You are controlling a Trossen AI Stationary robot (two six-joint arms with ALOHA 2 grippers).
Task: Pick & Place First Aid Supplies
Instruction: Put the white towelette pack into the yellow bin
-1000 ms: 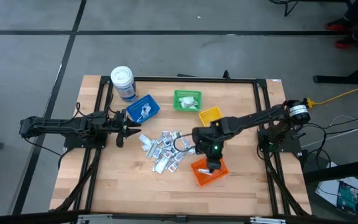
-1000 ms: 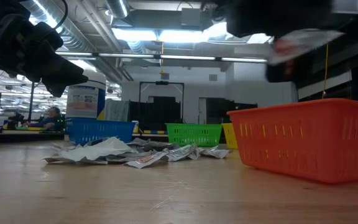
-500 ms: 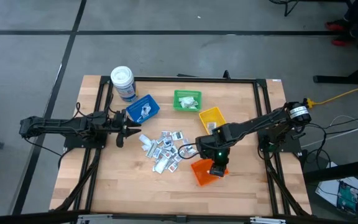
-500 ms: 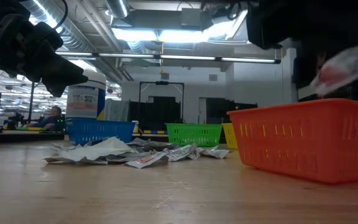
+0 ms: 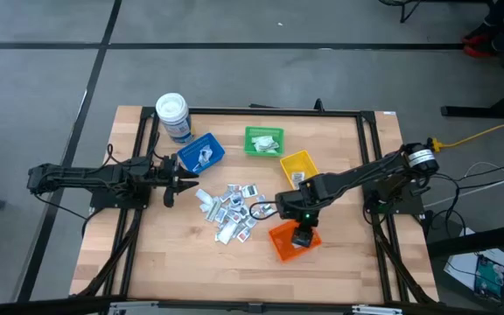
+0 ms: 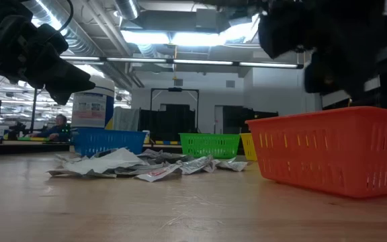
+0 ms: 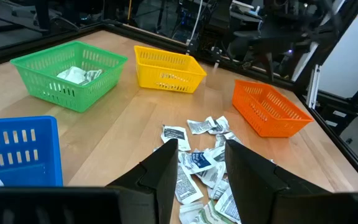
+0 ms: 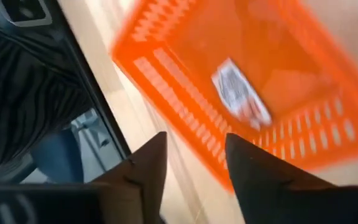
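The right gripper (image 8: 191, 165) hangs over the orange bin (image 5: 285, 242) with its fingers spread and nothing between them; a white packet (image 8: 240, 93) lies on the bin's floor below, so this drop looks done. The risk, as I judge it, is in leaving: the gripper sits low above the bin's rim in the high view, and a sideways pull toward the pile before it rises could catch the light plastic wall and drag or tip the bin. The rest of the first aid supplies (image 5: 231, 210) lie in a loose heap on the table (image 5: 164, 262) between the two arms, many packets overlapping and some crumpled, so the next grab may pinch two at once or slide off a flat one pressed to the wood. The left gripper (image 7: 197, 168) waits beside the blue bin (image 5: 201, 152), its fingers apart and empty, pointed at the same heap; if both arms reach in together they could collide there. The green bin (image 5: 263, 141) and yellow bin (image 5: 297, 164) stand beyond the heap, close enough that a wrong sort is also possible.
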